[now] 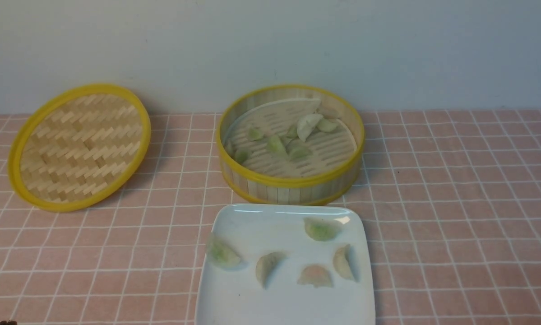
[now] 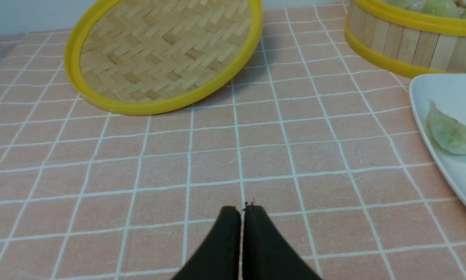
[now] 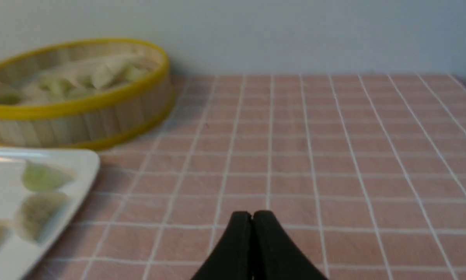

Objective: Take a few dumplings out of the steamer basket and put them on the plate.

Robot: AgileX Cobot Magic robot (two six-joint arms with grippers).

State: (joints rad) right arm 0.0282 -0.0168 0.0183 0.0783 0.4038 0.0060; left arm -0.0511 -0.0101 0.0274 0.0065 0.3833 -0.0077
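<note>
Five dumplings [image 1: 270,266] lie on the plate [image 1: 252,298], both hands [image 2: 242,210] [image 3: 252,214] pinched closed, empty; seemingly finished, else reach the steamer basket [image 1: 293,185].

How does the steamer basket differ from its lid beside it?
The steamer basket has upright slat walls and a slatted floor holding dumplings; the lid is flat, herringbone-woven and holds nothing. The basket sits level, while the lid is tilted. Both are round bamboo with yellow rims.
</note>
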